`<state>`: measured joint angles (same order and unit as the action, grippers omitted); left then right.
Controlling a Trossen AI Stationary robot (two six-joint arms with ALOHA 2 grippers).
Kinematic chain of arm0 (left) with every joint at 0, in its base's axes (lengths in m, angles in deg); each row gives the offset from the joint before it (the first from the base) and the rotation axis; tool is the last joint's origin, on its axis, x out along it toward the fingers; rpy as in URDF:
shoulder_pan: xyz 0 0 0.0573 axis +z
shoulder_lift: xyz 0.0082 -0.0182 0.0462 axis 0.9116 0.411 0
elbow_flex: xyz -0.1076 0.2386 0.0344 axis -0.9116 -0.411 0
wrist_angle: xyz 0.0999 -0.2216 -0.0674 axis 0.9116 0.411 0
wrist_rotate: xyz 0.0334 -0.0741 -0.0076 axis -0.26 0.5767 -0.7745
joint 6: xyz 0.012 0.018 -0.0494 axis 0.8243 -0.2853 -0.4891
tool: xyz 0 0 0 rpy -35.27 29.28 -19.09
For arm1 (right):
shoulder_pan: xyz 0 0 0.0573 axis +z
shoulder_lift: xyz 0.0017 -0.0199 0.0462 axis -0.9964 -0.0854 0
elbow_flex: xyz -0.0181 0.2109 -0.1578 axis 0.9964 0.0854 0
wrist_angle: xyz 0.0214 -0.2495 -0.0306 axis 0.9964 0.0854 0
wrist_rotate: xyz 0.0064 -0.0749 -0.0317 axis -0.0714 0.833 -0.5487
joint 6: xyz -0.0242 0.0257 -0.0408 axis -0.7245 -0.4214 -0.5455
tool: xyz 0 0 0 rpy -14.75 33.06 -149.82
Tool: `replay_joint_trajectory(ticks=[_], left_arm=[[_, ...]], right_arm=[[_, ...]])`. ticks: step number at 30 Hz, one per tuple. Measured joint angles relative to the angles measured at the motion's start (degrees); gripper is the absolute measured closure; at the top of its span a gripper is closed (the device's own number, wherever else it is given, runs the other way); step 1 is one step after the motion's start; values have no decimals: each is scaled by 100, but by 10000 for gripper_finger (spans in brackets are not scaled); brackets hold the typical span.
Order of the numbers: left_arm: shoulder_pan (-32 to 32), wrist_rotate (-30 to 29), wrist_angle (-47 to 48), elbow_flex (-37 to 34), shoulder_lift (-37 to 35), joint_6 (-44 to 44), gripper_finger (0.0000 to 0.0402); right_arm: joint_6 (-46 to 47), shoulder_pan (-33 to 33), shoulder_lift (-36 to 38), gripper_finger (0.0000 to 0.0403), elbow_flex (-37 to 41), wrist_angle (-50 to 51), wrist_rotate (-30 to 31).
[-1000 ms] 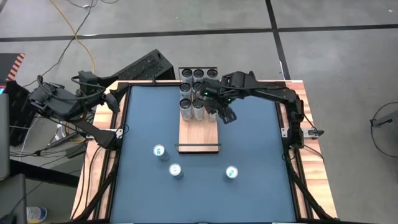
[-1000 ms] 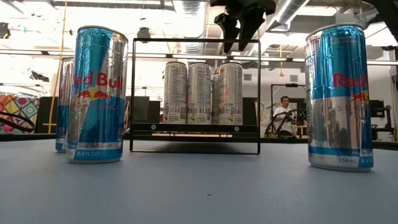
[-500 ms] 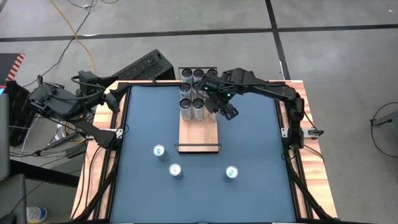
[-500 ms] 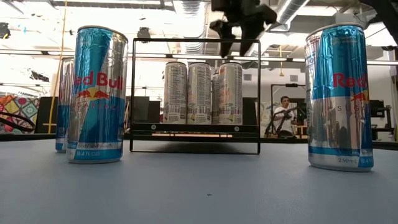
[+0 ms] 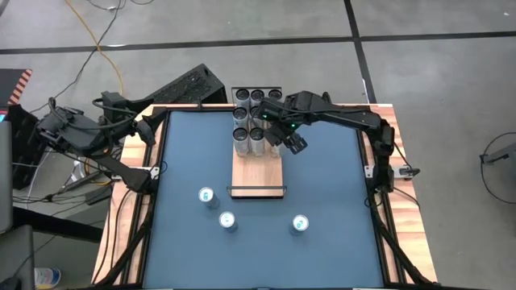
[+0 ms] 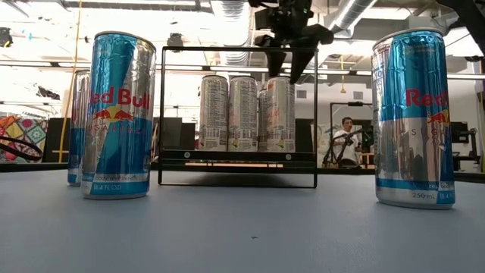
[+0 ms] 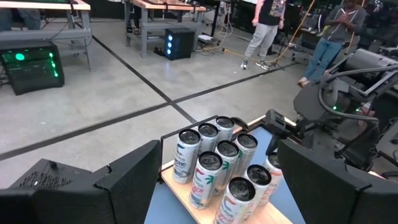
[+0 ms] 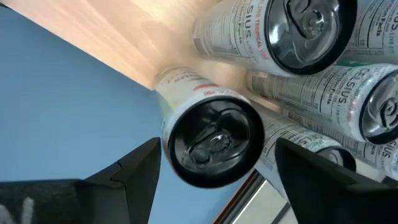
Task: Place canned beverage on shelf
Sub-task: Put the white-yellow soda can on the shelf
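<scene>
The shelf (image 5: 258, 167), a light-wood board with black end rails, lies at the table's far middle. Several white cans (image 5: 248, 138) stand upright on its far half. My right gripper (image 5: 287, 142) hangs open above the rightmost near can (image 8: 214, 140), pointing steeply down, one finger on each side of its top and clear of it. In the low view the right gripper (image 6: 283, 70) hangs just above the cans (image 6: 246, 112). Three blue-silver Red Bull cans (image 5: 206, 196) (image 5: 228, 221) (image 5: 300, 224) stand on the blue table nearer the front. My left gripper (image 5: 150, 131) waits open at the far left edge.
The shelf's near rail (image 6: 239, 114) forms a black frame across the low view. Two Red Bull cans (image 6: 121, 114) (image 6: 413, 117) stand close to the low camera. People stand in the room beyond (image 7: 267, 25). Bare blue table (image 5: 322, 177) lies right of the shelf.
My right gripper has come down a little toward the cans on the shelf and has rolled about its own axis, staying open. The cans have kept their places.
</scene>
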<state>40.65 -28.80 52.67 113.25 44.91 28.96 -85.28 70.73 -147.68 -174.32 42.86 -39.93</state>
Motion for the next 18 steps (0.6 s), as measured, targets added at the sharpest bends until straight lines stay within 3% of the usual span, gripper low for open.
replay_joint_trajectory(ticks=[18], left_arm=[[-2,10,-4,-1,165,-7,93]], right_arm=[[6,-42,0,114,0,-22,-438]])
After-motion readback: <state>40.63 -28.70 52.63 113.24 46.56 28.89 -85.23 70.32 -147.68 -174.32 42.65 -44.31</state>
